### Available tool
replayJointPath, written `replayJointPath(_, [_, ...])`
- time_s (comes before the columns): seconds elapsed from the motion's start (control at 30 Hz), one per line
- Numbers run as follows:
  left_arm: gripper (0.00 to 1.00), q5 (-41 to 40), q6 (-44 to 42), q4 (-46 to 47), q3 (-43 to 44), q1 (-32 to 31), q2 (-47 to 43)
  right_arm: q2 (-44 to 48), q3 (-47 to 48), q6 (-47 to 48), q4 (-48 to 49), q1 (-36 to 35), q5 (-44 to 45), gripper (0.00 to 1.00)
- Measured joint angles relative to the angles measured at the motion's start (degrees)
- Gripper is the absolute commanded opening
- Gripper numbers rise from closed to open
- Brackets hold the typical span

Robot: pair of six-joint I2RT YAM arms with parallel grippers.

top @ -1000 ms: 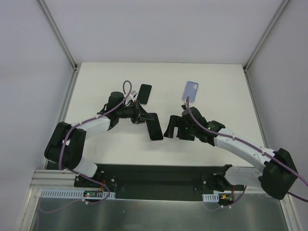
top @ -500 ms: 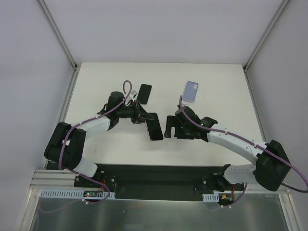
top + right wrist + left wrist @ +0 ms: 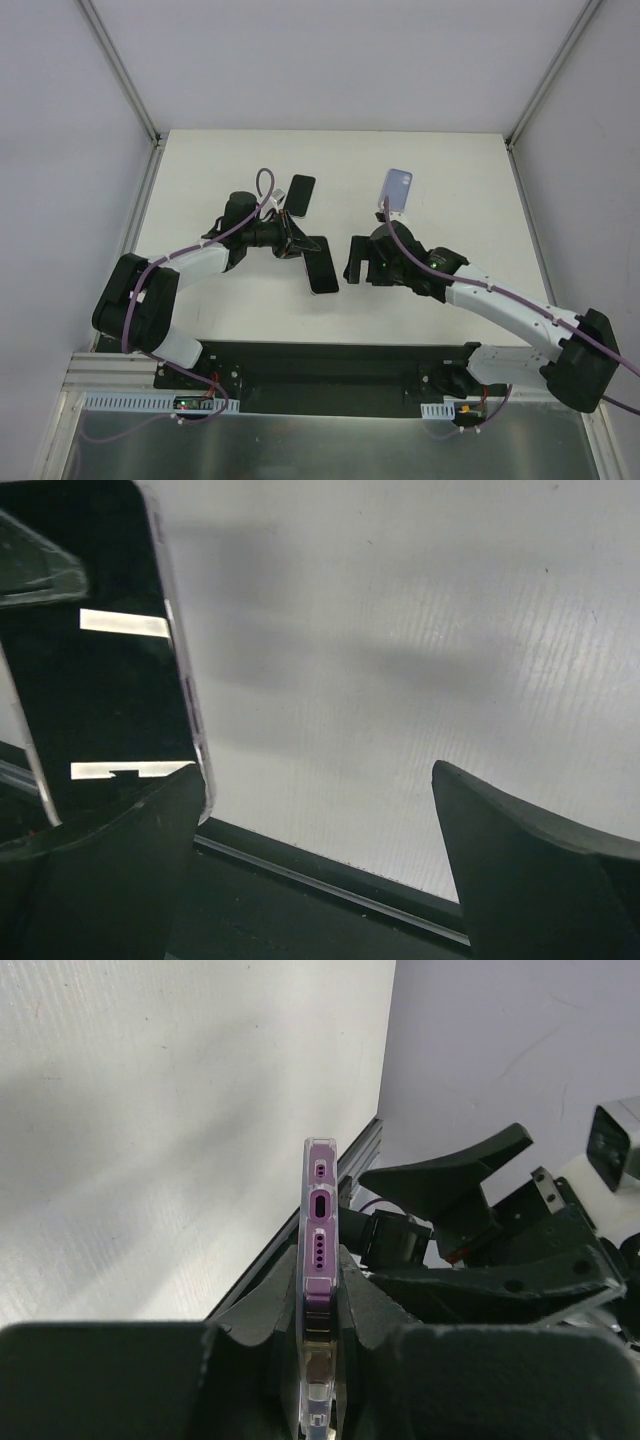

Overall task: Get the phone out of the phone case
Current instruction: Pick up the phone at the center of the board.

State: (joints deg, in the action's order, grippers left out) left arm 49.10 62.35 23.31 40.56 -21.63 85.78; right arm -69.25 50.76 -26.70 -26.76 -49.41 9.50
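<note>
Gripping the phone (image 3: 322,272) at the middle of the overhead view, the left gripper (image 3: 303,248) is clamped tight on it, and the phone juts toward the lower right of that frame with its dark screen up. From the left wrist the phone (image 3: 320,1210) shows edge-on, purple, its port and speaker holes facing the camera, the clear case (image 3: 305,1250) wrapped round it and both pinched between the two black fingers (image 3: 365,1305). So the phone sits in its case, in the left gripper's hold, apparently raised off the white table (image 3: 460,180). Just right of it in the overhead view the right gripper (image 3: 350,263) faces the phone's free end with its jaws spread wide and nothing between them; I cannot tell whether it touches the case. In the right wrist view the black screen (image 3: 110,650) fills the upper left, the near fingertip (image 3: 150,830) just under its corner, the other finger well off at the lower right. Up the table lie a second dark phone (image 3: 299,194), behind the left gripper, and a lilac piece (image 3: 398,187), behind the right arm; whether that one is a phone or a case I cannot tell.
</note>
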Motion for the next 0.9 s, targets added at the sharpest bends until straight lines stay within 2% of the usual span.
replayJointPath(0.13, [0.0, 0.13, 0.0, 0.02, 0.0, 0.0, 0.0, 2.1, 0.85, 0.44, 0.79, -1.4, 0.7, 0.99])
replayJointPath(0.43, [0.0, 0.04, -0.74, -0.09, -0.02, 0.35, 0.0, -4.35, 1.95, 0.81, 0.26, -3.37, 0.83, 0.99])
replayJointPath(0.9, [0.0, -1.27, -1.53, 0.44, -0.52, 1.14, -1.38, -10.75, 7.48, 0.79, -3.5, -5.09, 6.14, 0.99])
